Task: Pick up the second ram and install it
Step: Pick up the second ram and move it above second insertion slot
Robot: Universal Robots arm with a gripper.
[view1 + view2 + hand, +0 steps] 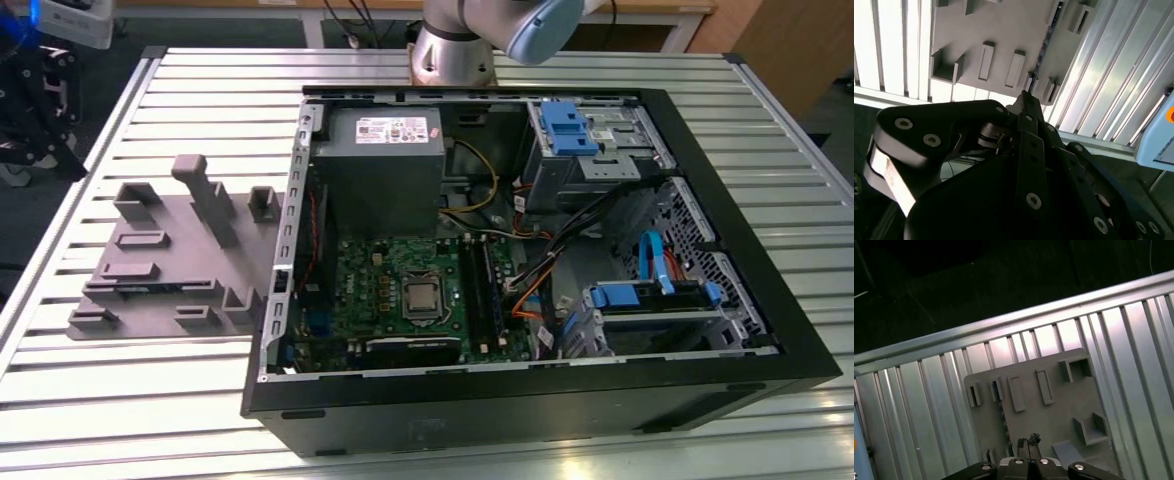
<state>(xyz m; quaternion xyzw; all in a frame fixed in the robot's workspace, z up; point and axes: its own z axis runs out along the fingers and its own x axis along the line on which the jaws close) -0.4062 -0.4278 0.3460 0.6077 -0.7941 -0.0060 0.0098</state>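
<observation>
My hand (1027, 441) hangs above the grey fixture (1054, 415) with its fingers pinched almost together, gripping nothing. The second ram (1001, 416) is parked on its edge in that fixture, held by small clips near one edge, just beside my fingertips in both wrist views. The fixture sits on the table (200, 90) at the exterior view's left edge, beside the open PC case (534, 400).

My worry: the ram is a skinny dark sliver seen edge-on. If I come down slightly off its line, I'd guess I'd knock a clip or tip the board. The fixture is matte, blocky plastic. The table is shiny ribbed metal, so glare won't help.
</observation>
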